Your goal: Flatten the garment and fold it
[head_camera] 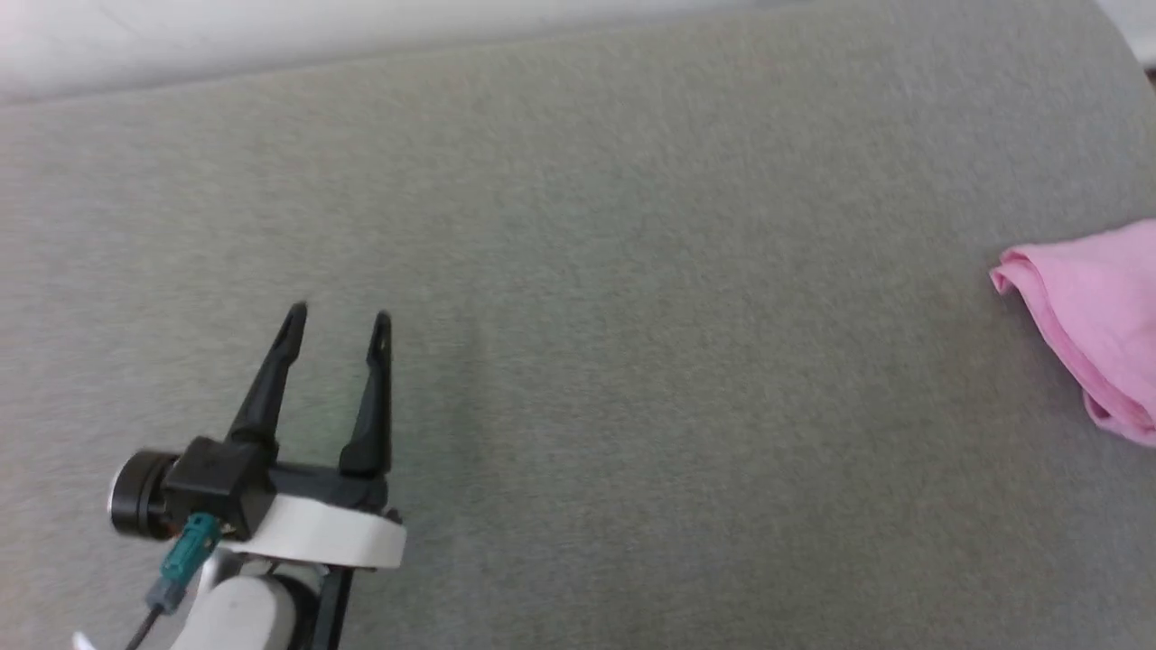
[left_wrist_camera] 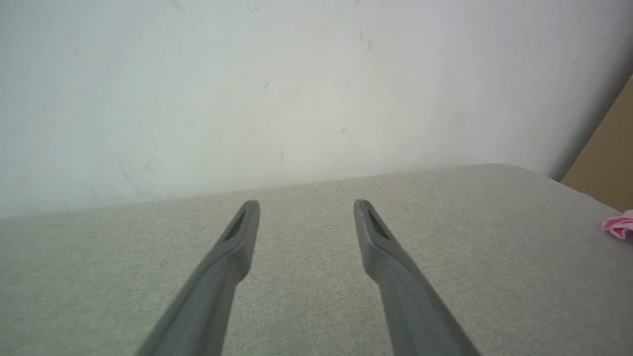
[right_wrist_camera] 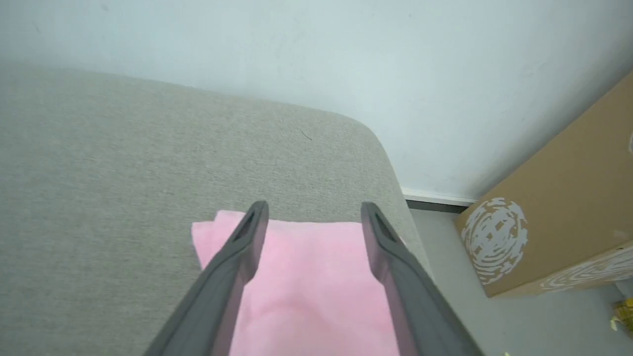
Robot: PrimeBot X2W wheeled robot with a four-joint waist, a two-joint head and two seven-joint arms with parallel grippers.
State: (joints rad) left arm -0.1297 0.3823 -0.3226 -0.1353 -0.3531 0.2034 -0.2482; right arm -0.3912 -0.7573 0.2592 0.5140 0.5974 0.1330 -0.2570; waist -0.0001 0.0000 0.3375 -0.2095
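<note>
Right pincer gapes over pink garment.

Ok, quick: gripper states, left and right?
Left gripper: open, empty.
Right gripper: open, over the garment, not gripping it.

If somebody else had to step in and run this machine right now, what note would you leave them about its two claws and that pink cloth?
The left gripper is open and holds nothing, over a bare part of the grey fabric-covered surface, well away from the cloth.
The right gripper is open, fingers spread above the light pink soft fabric garment, not gripping it.
The garment lies as a compact folded bundle near the surface's right edge; a brown cardboard box stands on the floor past that edge.
Done: the fold looks finished, or nearly so.
Left: check the fold is neat, then pull the right arm clear.
</note>
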